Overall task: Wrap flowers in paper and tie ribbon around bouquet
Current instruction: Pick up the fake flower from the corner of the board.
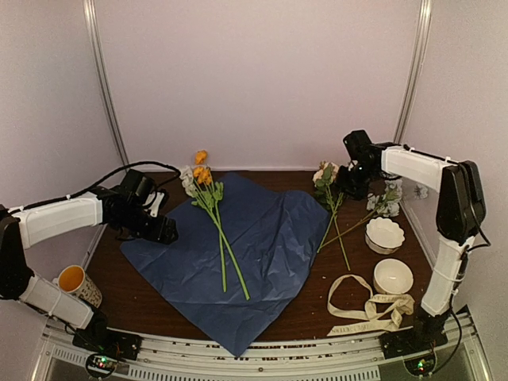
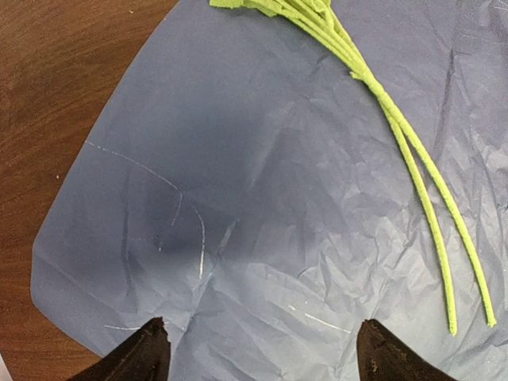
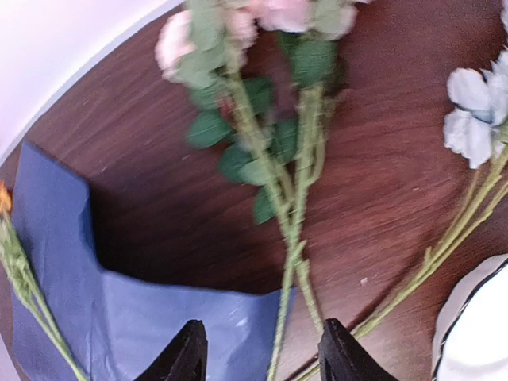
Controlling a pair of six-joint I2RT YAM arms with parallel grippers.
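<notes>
Nearest item: near corner of the blue paper (image 1: 254, 238), a large creased sheet laid diamond-wise on the dark wooden counter (image 1: 302, 311), one point toward the arm bases. Presumably spread flat so stems can lie along it for rolling.

Orange-and-white flowers (image 1: 206, 190): on the paper's left half, blooms past the far edge, stems running toward the near corner. This lie would suit a cone with the heads at the wide end.

Pink flowers (image 1: 328, 190): off the paper, on bare counter just beside its right corner. Not yet gathered with the rest.

Pale blue flower (image 1: 386, 202): further right on the counter, near a scalloped white bowl (image 1: 384, 234). Its stem crosses the pink stems.

Ribbon (image 1: 367, 308): cream, loosely looped at front right beside a second bowl (image 1: 393, 275). Lies apart from both arms, likely kept for the tying.

Mug (image 1: 75, 284): front left, off the paper.

Left tool (image 2: 262, 361): fingers spread wide, empty, over the paper near its left corner, green stems off to its right. Judged to be stationed to hold or fold the sheet.

Right tool (image 3: 262, 357): fingers parted, pinching nothing, above the pink stems, with one stem running below the gap. Wrist view is blurred. Judged step: collecting the pink flowers for the paper. Wrapping has not begun.
</notes>
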